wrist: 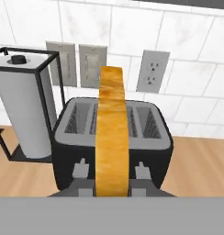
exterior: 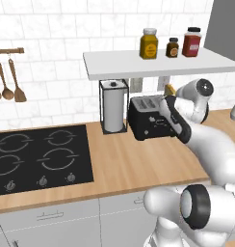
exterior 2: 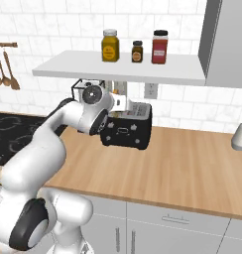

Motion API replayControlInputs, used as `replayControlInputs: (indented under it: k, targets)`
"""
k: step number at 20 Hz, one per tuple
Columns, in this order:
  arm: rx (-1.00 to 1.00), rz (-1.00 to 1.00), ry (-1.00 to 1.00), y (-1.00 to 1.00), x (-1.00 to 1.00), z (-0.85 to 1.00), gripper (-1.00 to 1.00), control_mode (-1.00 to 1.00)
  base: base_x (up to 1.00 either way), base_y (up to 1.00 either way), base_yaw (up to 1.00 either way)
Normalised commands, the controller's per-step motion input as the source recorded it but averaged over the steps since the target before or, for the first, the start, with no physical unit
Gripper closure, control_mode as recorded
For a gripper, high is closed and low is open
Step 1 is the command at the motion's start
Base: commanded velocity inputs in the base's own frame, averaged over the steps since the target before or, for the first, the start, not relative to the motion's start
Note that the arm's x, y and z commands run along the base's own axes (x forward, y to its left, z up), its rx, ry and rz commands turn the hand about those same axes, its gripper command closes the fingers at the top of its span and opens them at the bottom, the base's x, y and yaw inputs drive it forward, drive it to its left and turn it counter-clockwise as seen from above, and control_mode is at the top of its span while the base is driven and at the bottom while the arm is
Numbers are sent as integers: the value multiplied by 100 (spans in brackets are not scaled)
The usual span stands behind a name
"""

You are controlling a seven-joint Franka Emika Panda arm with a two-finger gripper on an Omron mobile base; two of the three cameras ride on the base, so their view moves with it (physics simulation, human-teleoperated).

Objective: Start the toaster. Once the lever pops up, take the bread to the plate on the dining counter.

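A home kitchen is shown: a black four-burner stovetop (exterior: 40,157) is set into the left end of a light-wood countertop (exterior: 134,164) backed by white marble wall tiles (exterior: 52,34), and wooden spoons (exterior: 7,79) are hung from a rail.

Wood counter (exterior: 124,159), toaster (exterior: 147,118), paper-towel holder (exterior: 113,106), stovetop (exterior: 40,157)

There was one toaster (exterior: 150,118) with four slots, one bread (wrist: 112,133) slice, one paper-towel roll (exterior: 113,112), three jars (exterior: 171,44) on the shelf, and what looked like three hanging wooden utensils (exterior: 8,82).
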Motion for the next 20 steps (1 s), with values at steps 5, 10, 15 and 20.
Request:
replayControlInputs:
  k: [5,10,15,20]
  targets:
    - [-6,0,13,51,-100,24,100,-100,0,0,0]
    - [0,0,14,38,-88,37,100,-100,0,0,0]
    - [1,0,6,10,-81,31,100,-100,0,0,0]
    - [0,0,6,37,-74,25,100,-100,0,0,0]
